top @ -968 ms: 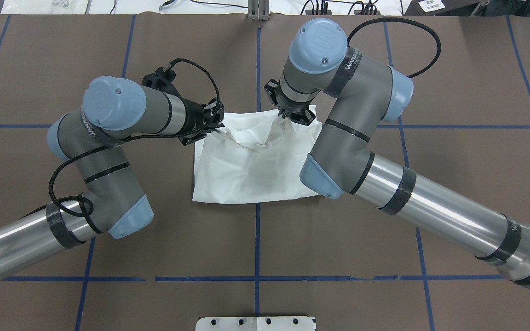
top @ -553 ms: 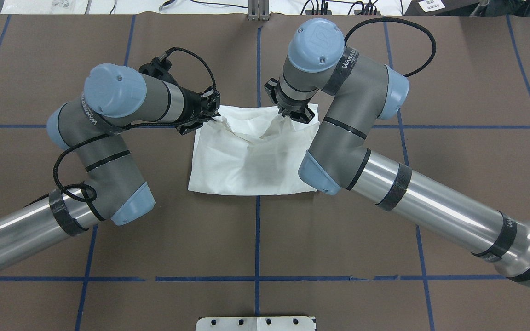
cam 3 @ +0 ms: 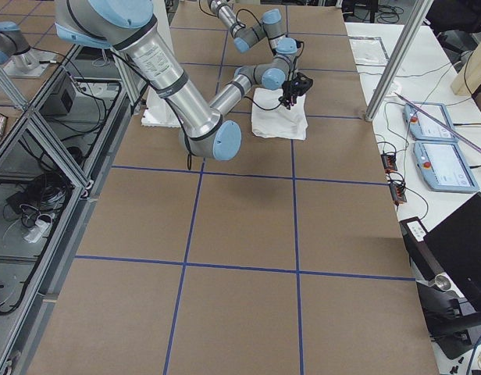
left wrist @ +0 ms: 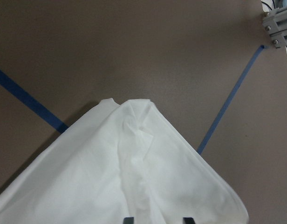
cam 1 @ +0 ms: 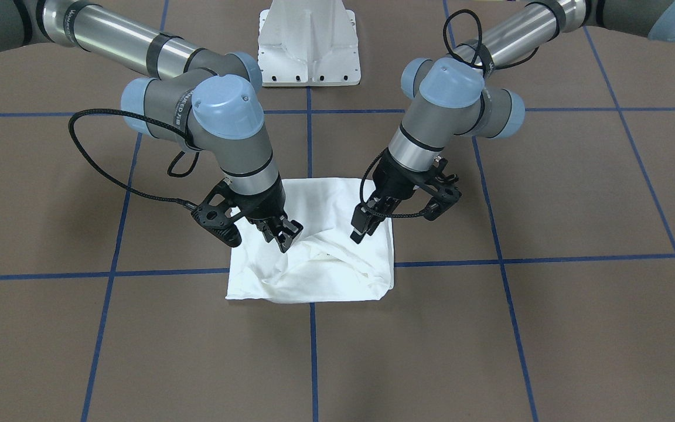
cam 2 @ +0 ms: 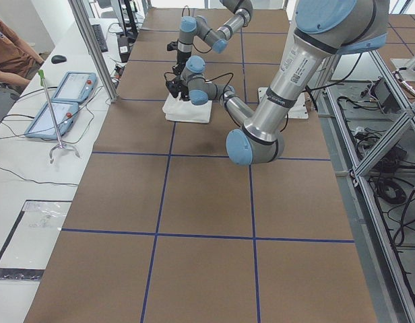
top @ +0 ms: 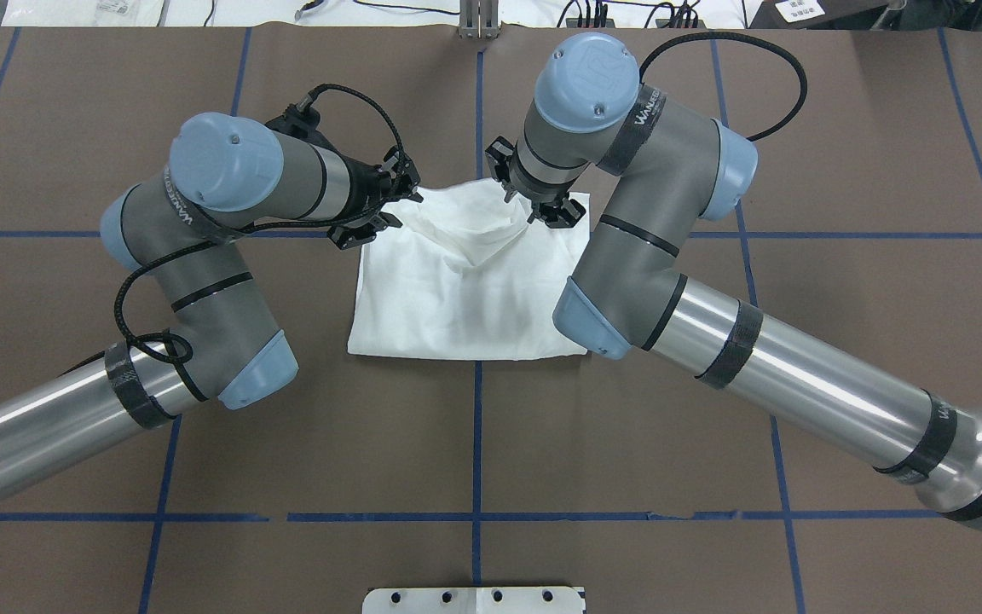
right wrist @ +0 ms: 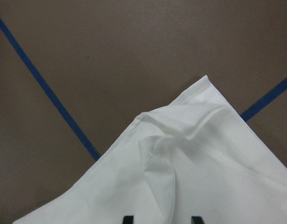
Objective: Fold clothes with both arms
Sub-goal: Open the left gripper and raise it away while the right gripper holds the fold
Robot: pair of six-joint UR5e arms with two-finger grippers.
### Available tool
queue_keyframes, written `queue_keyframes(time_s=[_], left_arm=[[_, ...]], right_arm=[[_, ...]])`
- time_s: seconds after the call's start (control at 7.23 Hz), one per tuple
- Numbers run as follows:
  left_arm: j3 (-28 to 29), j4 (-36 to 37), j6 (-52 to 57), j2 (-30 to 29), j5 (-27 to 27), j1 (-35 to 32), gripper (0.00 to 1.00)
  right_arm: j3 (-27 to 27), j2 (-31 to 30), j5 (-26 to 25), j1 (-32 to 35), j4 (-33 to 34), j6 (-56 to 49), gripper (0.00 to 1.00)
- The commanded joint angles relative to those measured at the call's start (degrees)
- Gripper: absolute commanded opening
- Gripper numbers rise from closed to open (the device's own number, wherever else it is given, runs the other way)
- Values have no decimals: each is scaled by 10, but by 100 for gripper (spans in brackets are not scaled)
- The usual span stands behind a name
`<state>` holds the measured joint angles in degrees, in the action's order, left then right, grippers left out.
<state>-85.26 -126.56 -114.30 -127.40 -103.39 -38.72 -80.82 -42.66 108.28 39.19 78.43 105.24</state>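
The white shirt [top: 465,307] lies folded into a rough square on the brown table, and its far edge is bunched and lifted. My left gripper [top: 410,196] is opening at the far left corner, on the right side of the front-facing view [cam 1: 357,236]. My right gripper [top: 518,203] is opening at the far right part of that edge [cam 1: 285,243]. Between the two grippers the cloth sags in a crease. Each wrist view shows a white ridge of shirt [left wrist: 111,177] [right wrist: 204,172] running between two fingertips at the bottom edge. No text or collar shows.
Blue tape lines [top: 476,443] divide the brown table into squares. The white pedestal base [cam 1: 308,47] stands at the robot's side of the table. Two tablets [cam 2: 59,101] and a seated person [cam 2: 12,47] are beyond the far edge, next to a metal post [cam 2: 93,47].
The left gripper has moved away from the robot's base with the shirt's far edge. The near hem has slid after it, and the cloth lies flatter than before.
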Motion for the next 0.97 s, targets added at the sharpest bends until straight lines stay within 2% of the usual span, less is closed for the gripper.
queue_keyframes(time_s=[0.0, 0.14, 0.28, 0.41, 0.55, 0.69, 0.83], left_arm=[[4, 5, 2, 5, -4, -32, 100], [1, 7, 37, 17, -27, -45, 100], [-12, 10, 82, 42, -60, -69, 100], [-39, 10, 143, 77, -71, -88, 100], [-53, 10, 189, 98, -73, -107, 100], [-55, 10, 216, 113, -92, -121, 100], [-55, 9, 230, 121, -100, -128, 100]], right_arm=[[-6, -2, 13, 5, -6, -21, 100], [-10, -1, 18, 2, -2, -25, 100], [-13, 2, 17, -5, -1, -65, 100], [-14, -3, 4, -18, 1, -141, 100], [-9, -1, -51, -31, -1, -260, 100], [-5, -2, -79, -32, -2, -310, 100], [3, -2, -78, -23, -2, -276, 100]])
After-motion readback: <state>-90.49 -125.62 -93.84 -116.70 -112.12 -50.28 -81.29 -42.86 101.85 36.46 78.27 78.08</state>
